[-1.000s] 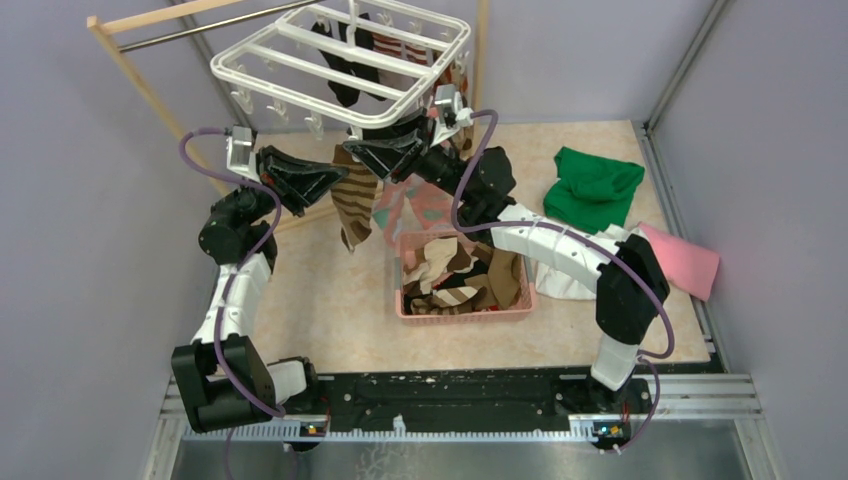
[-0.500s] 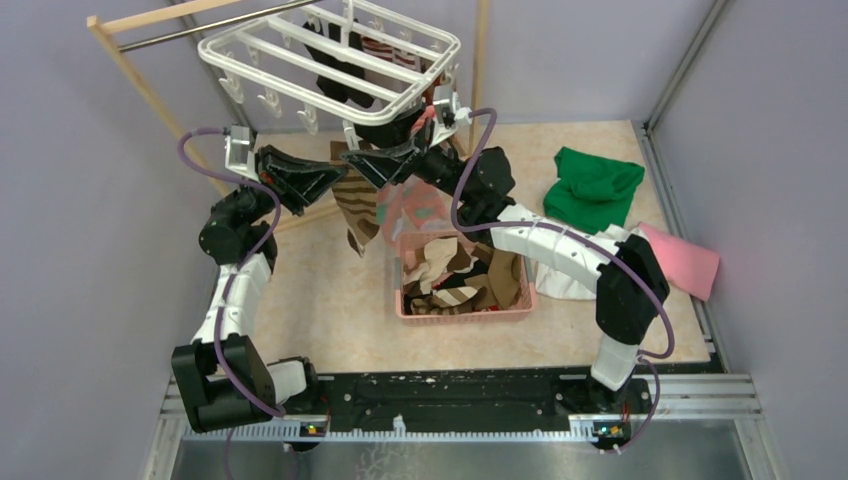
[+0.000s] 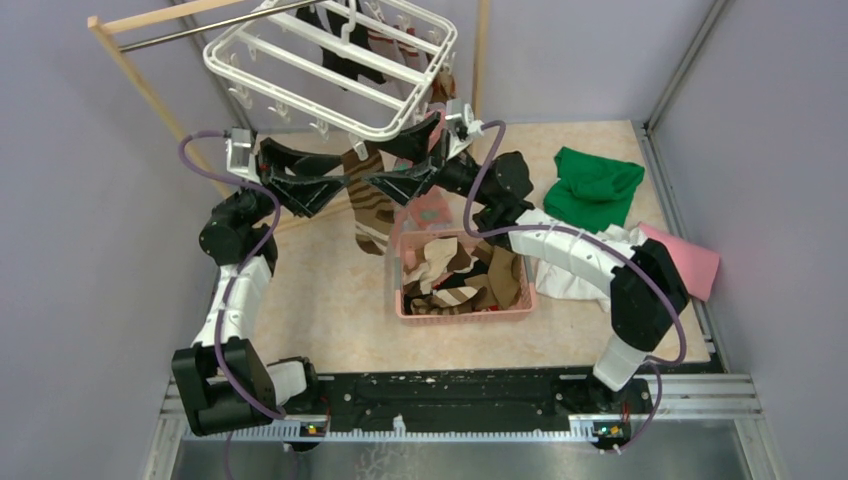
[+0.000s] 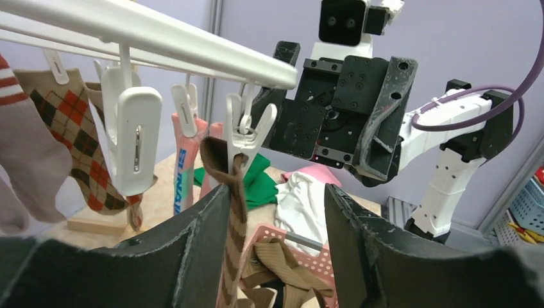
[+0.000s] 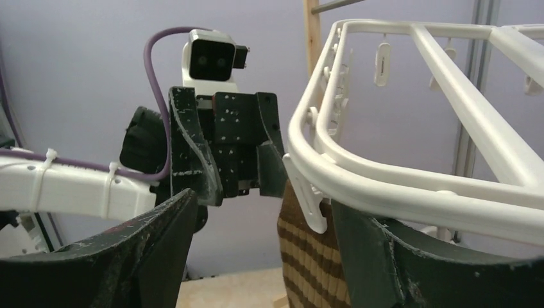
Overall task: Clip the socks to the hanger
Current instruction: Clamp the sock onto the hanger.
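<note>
The white hanger (image 3: 330,70) hangs tilted from the rod. A brown-cream striped sock (image 3: 368,205) dangles from a clip (image 4: 247,138) on the hanger's near edge. My left gripper (image 3: 343,176) is open. The sock (image 4: 232,212) drapes against the inner face of its left finger and nothing pinches it. My right gripper (image 3: 380,165) faces the left one and is open too. The clipped sock (image 5: 314,256) hangs just inside its right finger, under the frame (image 5: 410,192). Argyle (image 4: 70,122), black (image 3: 340,50) and pink-teal (image 4: 186,167) socks also hang on clips.
A pink basket (image 3: 460,315) with several socks stands under the grippers. Green (image 3: 595,185), white (image 3: 570,280) and pink (image 3: 690,255) cloths lie at the right. The wooden rack (image 3: 140,90) stands at the back left.
Both grippers have opened. The left one let go of the striped sock, which now hangs from the clip. The hanger swung and tilted, and the right arm shifted right.
</note>
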Tool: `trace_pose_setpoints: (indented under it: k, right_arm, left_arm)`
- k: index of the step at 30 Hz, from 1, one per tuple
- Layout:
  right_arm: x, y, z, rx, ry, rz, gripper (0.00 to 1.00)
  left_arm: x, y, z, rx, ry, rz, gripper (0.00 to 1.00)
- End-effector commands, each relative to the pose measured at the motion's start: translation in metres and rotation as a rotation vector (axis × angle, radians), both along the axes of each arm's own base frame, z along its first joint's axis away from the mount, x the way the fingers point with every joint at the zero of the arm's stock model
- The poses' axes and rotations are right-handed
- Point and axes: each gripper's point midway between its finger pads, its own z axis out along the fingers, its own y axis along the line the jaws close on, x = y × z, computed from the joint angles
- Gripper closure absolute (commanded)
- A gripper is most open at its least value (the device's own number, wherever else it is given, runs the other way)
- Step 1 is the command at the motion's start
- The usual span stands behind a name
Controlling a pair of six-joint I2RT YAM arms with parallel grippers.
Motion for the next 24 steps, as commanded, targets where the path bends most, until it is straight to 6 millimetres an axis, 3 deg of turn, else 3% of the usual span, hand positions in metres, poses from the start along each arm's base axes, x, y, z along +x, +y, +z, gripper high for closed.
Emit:
trace_pose_setpoints:
  k: [1, 9, 13, 19, 24]
  right_arm:
    - [-0.033, -0.033, 0.028, 0.025, -0.188, 0.036, 0.24]
    - [-0.04, -0.055, 0.004, -0.069, -0.271, 0.055, 0.24]
    - [-0.043, -0.065, -0.01, -0.129, -0.295, 0.088, 0.24]
    - [-0.032, -0.088, -0.04, -0.254, -0.239, 0.062, 0.25]
    - [-0.021, -0.106, -0.07, -0.373, -0.183, 0.01, 0.24]
  left_arm:
    - [-0.009, -0.001, 0.003, 0.019, -0.065, 0.041, 0.35]
    - [-0.006, 0.005, -0.013, 0.108, -0.046, 0.181, 0.23]
    - [-0.009, 0.008, -0.023, 0.164, -0.07, 0.251, 0.21]
    - [-0.013, 0.016, -0.052, 0.223, -0.138, 0.371, 0.22]
    - [-0.001, 0.022, -0.077, 0.211, -0.145, 0.461, 0.23]
